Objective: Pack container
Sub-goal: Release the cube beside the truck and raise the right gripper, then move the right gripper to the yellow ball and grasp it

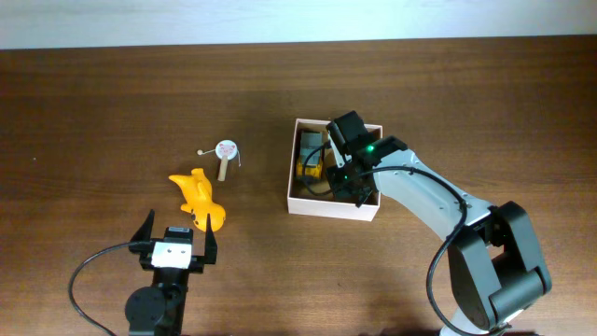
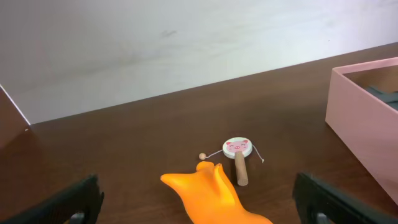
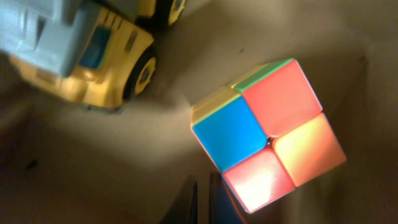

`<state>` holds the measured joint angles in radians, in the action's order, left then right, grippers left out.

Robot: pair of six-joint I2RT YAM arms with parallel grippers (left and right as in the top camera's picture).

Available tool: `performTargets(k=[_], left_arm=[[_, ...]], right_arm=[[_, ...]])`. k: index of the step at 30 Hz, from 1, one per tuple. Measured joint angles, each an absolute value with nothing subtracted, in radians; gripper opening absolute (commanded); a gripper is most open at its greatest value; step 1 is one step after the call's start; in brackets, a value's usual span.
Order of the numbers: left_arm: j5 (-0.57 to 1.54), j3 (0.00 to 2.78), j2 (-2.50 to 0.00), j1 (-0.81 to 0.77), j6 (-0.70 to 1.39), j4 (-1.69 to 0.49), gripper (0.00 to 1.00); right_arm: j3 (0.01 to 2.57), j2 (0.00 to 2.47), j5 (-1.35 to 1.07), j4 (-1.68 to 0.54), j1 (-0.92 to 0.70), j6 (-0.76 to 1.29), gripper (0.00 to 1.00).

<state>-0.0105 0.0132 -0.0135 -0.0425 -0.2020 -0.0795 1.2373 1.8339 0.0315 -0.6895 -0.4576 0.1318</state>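
The container (image 1: pixel 332 207) is a square pink-walled box right of centre; its wall shows in the left wrist view (image 2: pixel 364 118). My right gripper (image 1: pixel 353 185) reaches down inside it. In the right wrist view its fingers (image 3: pixel 203 200) are shut and empty above the tan floor (image 3: pixel 112 162), beside a multicoloured 2x2 cube (image 3: pixel 267 134). A yellow toy truck (image 3: pixel 93 50) also lies in the box. My left gripper (image 1: pixel 177 245) is open and empty just in front of an orange toy (image 1: pixel 199 198), which sits between its fingers in the left wrist view (image 2: pixel 214 199).
A small pig-faced rattle drum (image 1: pixel 225 152) with a wooden handle lies on the brown table between the orange toy and the box; it also shows in the left wrist view (image 2: pixel 237 149). The table's far edge meets a pale wall.
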Motion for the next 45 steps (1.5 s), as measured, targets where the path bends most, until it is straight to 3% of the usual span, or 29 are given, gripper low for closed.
performTargets(k=[32,34,39,45], left_arm=[[-0.010,0.013,-0.014,-0.043,-0.202,-0.080,0.99],[-0.010,0.013,-0.014,-0.043,-0.202,-0.080,0.99],[-0.010,0.013,-0.014,-0.043,-0.202,-0.080,0.99],[-0.010,0.013,-0.014,-0.043,-0.202,-0.080,0.99]], right_arm=[[1.243,1.834,0.105,-0.648,-0.347,0.013,0.05],[1.266,1.835,0.090,-0.691,-0.349,0.014,0.11],[1.402,1.837,0.059,-0.820,-0.371,-0.007,0.39],[1.610,1.837,0.039,-1.003,-0.408,0.008,0.54]])
